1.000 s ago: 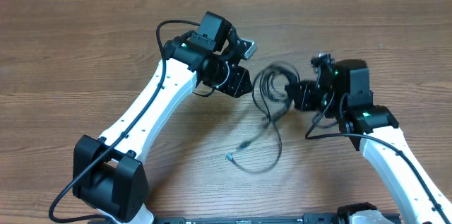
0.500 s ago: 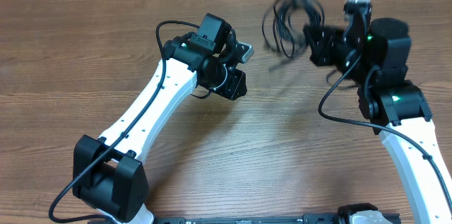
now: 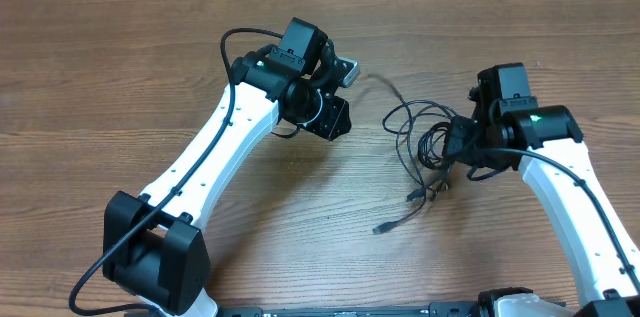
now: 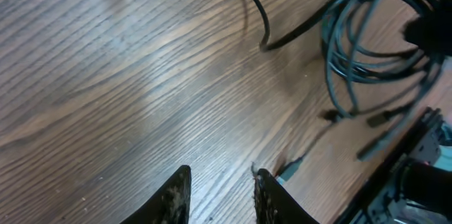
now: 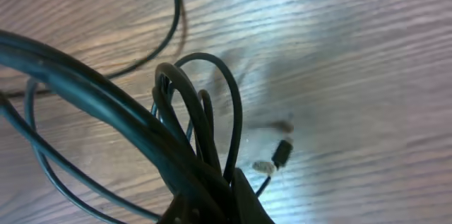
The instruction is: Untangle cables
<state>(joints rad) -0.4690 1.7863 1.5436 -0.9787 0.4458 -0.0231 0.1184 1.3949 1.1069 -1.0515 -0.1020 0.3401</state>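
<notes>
The cables (image 3: 420, 137) are a tangle of thin black cords held over the wooden table, right of centre, with loose plug ends (image 3: 412, 196) trailing toward the front. My right gripper (image 3: 452, 144) is shut on a bunch of the cable loops (image 5: 194, 136) and holds them well above the table; small plug ends (image 5: 281, 155) hang below. My left gripper (image 3: 338, 117) is open and empty, left of the tangle. In the left wrist view its fingers (image 4: 221, 190) are apart over bare wood, with the cable loops (image 4: 353, 47) ahead.
The wooden table (image 3: 120, 77) stretches all round. One cable strand (image 3: 385, 85) runs from the tangle toward the left arm's wrist. The right arm (image 3: 570, 207) stands at the right front, the left arm's base (image 3: 150, 252) at the left front.
My right gripper swung the cable bundle up and to the far side, then came back down, still well above the table. The cables now hang further right, spread out. The left arm stayed put.
</notes>
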